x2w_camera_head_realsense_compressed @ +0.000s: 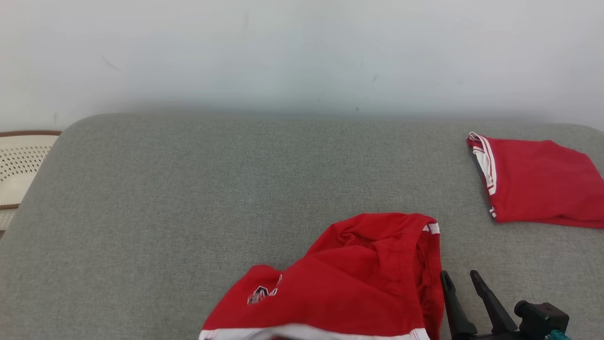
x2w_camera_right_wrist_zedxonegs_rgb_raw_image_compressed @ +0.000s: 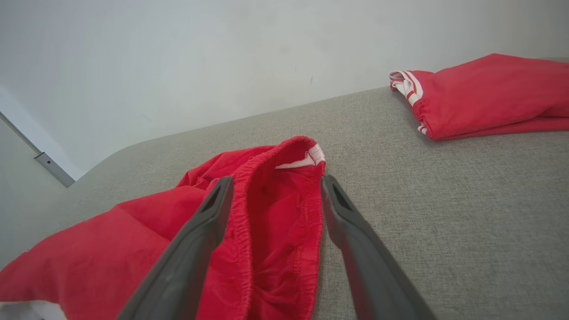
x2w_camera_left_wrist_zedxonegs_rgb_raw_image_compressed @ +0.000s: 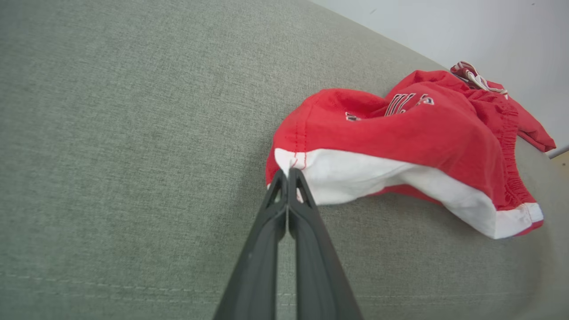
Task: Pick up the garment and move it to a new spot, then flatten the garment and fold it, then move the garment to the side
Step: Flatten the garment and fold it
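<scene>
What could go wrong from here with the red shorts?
1. The left gripper pinches only a corner of the white hem of the red shorts; a pull could make it slip out.
2. The open right gripper is aimed at the gathered waistband; closing might catch both layers.
3. The folded red garment lies to the right; a wide drag could disturb it.

unreadable print (x2w_camera_head_realsense_compressed: pixel 258 294) on garment (x2w_camera_head_realsense_compressed: pixel 358 278)

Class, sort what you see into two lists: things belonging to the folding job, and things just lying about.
Job: crumpled red shorts with white hem; left hand, shut on that hem; right hand, open by waistband.
Lying about: folded red garment with white stripes; cream perforated object.
</scene>
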